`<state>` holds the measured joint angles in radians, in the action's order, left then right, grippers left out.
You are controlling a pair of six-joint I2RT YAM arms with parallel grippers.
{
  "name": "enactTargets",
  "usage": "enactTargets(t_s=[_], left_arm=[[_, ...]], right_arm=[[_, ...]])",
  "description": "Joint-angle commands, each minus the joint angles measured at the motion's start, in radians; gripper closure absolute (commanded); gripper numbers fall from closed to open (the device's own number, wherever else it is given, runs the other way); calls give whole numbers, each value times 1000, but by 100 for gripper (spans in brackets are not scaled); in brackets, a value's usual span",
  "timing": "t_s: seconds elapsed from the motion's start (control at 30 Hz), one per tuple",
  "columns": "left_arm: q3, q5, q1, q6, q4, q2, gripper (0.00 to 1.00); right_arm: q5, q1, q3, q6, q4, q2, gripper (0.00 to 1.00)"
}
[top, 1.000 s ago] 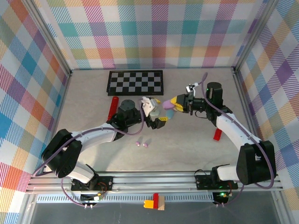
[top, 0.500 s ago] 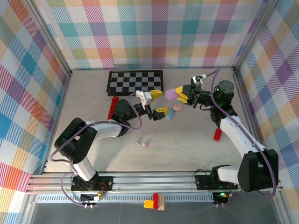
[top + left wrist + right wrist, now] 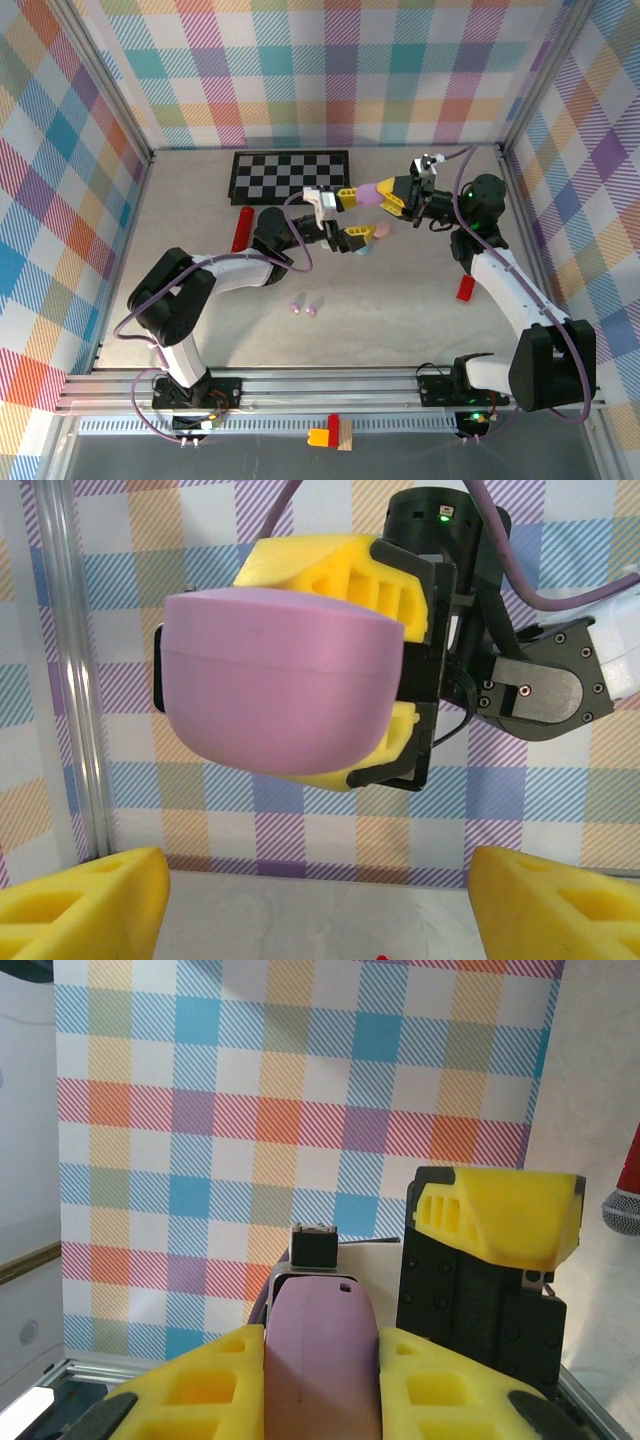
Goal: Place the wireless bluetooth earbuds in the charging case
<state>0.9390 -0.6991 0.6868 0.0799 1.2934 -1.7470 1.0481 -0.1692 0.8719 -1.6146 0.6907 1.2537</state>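
Checking in from the remote station: honestly, not much of the job was done at this point. The right gripper (image 3: 388,197) was clamped on the lilac case (image 3: 280,685), holding it up in the air. From the left wrist cam the case looked closed, with just a seam running round it. The left gripper (image 3: 348,217) sat right in front of that case with its jaws apart and nothing between them. Its 2 yellow fingers (image 3: 80,900) showed at the bottom corners of its own view, with the case floating ahead of them.

The 2 earbuds (image 3: 303,309) I could make out were lying on the table (image 3: 420,320), well below the left gripper and nowhere near the case. A pink case (image 3: 382,230) and a blue one (image 3: 362,249) lay just under and past the left fingers. So by my read everything was left: open the lid, fetch the buds, seat them.

Compared with 1 second before: both grippers had been huddled low over the cases, and since then the right one had lifted the lilac case almost straight up. The left one followed it. The earbuds hadn't budged.
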Motion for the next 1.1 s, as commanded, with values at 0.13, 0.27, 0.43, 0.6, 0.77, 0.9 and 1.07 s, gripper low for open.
enactTargets(t_s=[0.13,0.27,0.43,0.6,0.77,0.9,1.07], left_arm=[[59,1,8,-45,56,-12,26],[67,5,7,-50,56,-15,29],[69,-4,9,-50,56,-12,31],[73,-2,12,-47,56,-17,34],[72,0,12,-54,55,-16,35],[70,-5,12,-63,54,-15,36],[70,1,13,-67,55,-15,37]], right_arm=[[-2,6,7,26,-17,-13,84],[0,5,8,33,-21,-10,83],[1,5,8,45,-38,-7,83],[6,5,10,60,-53,1,83],[10,5,12,70,-82,7,83],[8,5,13,91,-106,7,83],[8,5,13,108,-129,9,83]])
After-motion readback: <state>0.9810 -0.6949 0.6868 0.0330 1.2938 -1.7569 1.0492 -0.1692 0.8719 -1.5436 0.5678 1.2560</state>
